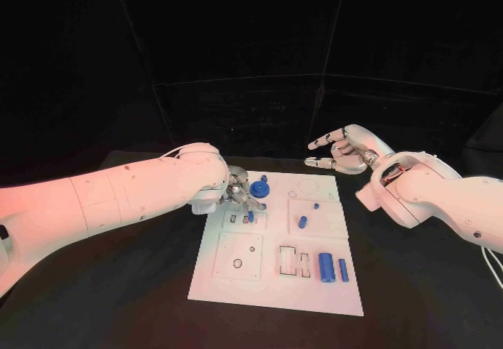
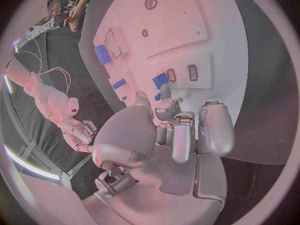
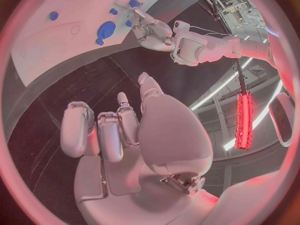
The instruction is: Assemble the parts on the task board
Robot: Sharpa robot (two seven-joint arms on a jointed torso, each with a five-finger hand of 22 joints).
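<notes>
The white task board (image 1: pixel 275 291) lies in the middle of the table. My left hand (image 1: pixel 239 195) hovers over its far left part, beside a round blue gear-like part (image 1: pixel 260 189). The fingertips (image 2: pixel 166 94) reach toward a small blue peg (image 2: pixel 158 96) on the board (image 2: pixel 162 15). My right hand (image 1: pixel 341 149) hangs raised beyond the board's far right corner, fingers apart and holding nothing. A small blue peg (image 1: pixel 317 206) and a blue piece (image 1: pixel 302 222) sit mid-board. A blue cylinder (image 1: pixel 326 267) and a slim blue bar (image 1: pixel 343 270) lie near the front right.
Empty recesses show on the board: a round hole (image 1: pixel 238 263) in the front left panel and rectangular slots (image 1: pixel 287 262) beside the cylinder. Black table (image 1: pixel 126 291) surrounds the board. In the right wrist view the left hand (image 3: pixel 150 30) is by the board's edge (image 3: pixel 56 50).
</notes>
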